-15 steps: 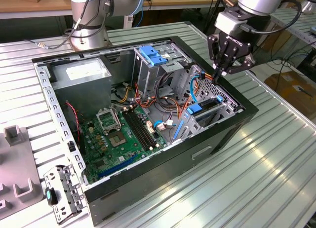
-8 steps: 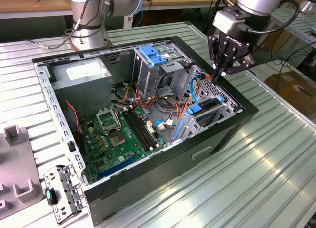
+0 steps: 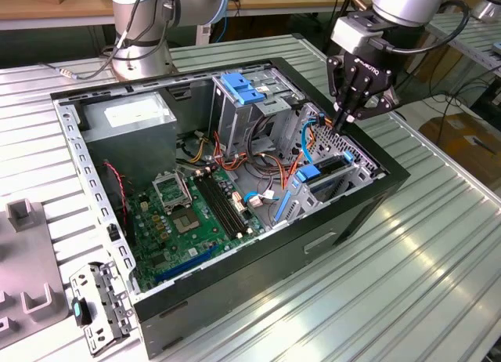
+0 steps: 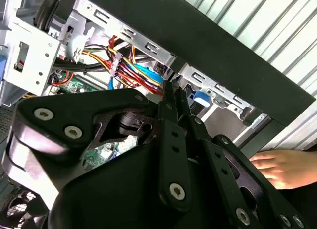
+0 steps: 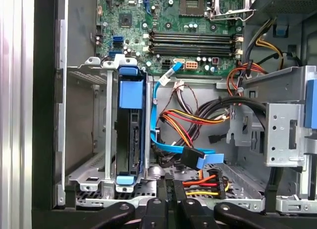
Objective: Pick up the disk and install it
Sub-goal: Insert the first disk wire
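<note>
Looks mostly done: disk [image 5: 130, 135] sits upright in its bay [image 5: 94, 177], just beside the gripper [image 3: 345, 119], whose fingers are pinched together on what looks like a power cable.

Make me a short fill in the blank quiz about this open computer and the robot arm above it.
1. The flat rectangular disk sits in a carrier bracket of ___ plastic.
2. The disk stands on edge in a grey metal cage inside the open ___ computer case.
3. The robot's black hand hangs over the case with its fingers ___.

Missing words: blue; black; shut.
</note>
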Motion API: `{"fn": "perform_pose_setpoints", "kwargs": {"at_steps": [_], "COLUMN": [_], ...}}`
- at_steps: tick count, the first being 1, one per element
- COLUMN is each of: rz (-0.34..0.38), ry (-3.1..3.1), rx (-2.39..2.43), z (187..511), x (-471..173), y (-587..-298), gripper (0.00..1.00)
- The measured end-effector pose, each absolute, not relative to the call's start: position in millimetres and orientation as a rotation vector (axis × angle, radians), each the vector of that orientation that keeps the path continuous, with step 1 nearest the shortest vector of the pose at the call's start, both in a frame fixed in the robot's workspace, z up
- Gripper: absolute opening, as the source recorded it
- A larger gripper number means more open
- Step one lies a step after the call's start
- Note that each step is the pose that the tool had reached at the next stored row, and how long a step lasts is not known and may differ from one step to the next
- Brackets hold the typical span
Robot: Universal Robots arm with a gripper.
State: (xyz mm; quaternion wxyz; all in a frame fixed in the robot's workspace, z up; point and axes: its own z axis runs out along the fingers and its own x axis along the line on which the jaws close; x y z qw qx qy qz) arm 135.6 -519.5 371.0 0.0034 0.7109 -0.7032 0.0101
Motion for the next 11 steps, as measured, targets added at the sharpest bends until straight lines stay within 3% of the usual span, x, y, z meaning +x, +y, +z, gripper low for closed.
{"fn": "perform_pose_setpoints", "kwargs": {"at_steps": [11], "rz": [0.035], "ry": [-2.275], "rx": [2.160], "z": [368.0], "x": [130.8], "y": [-522.5], "gripper": [0.16]}}
